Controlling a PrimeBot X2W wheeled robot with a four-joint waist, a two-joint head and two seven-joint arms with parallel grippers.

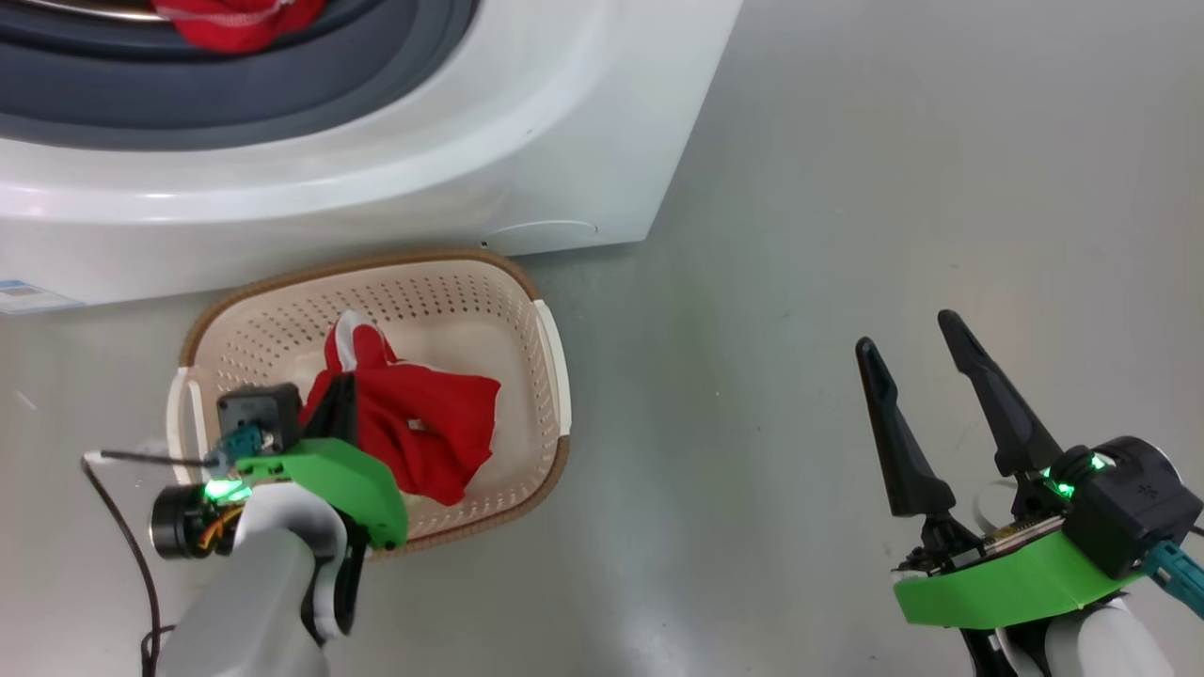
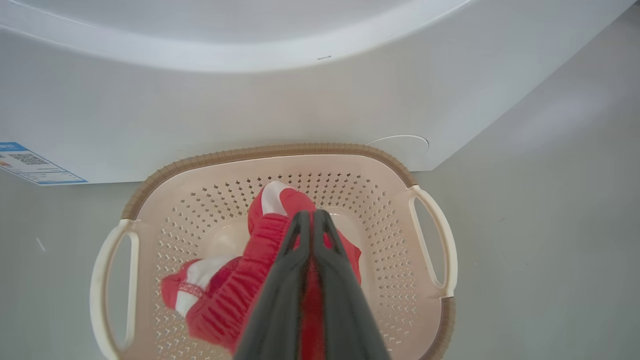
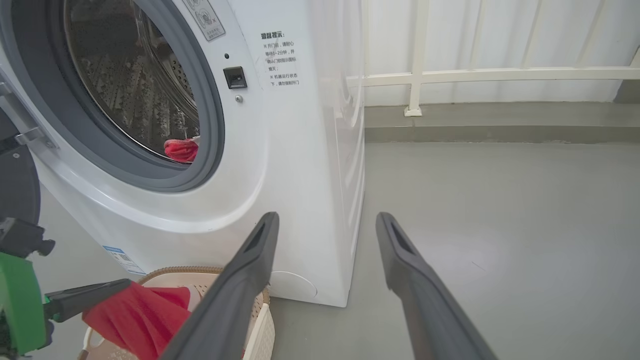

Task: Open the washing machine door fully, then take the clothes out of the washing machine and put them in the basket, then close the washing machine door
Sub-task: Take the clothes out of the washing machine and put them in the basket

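Washer (image 1: 564, 141) across the top left of the head view, mouth bare. Door (image 3: 17, 180) swung aside at the left edge of the right wrist view, so the opening step judged done. Basket (image 1: 414, 259) on the floor at centre left, just in front of the washer. Over it, one red piece of clothes (image 1: 423, 423), hanging down into the basket but not yet released: left gripper (image 1: 334, 404) at lower left, clamped tight on the cloth. Second red piece (image 1: 235, 19) at the top edge, lying in the drum. Right gripper (image 1: 903, 334) at lower right, fingers spread wide, holding nothing. Judged roughly at the middle. Left to do: letting go, fetching the second piece, closing the door.
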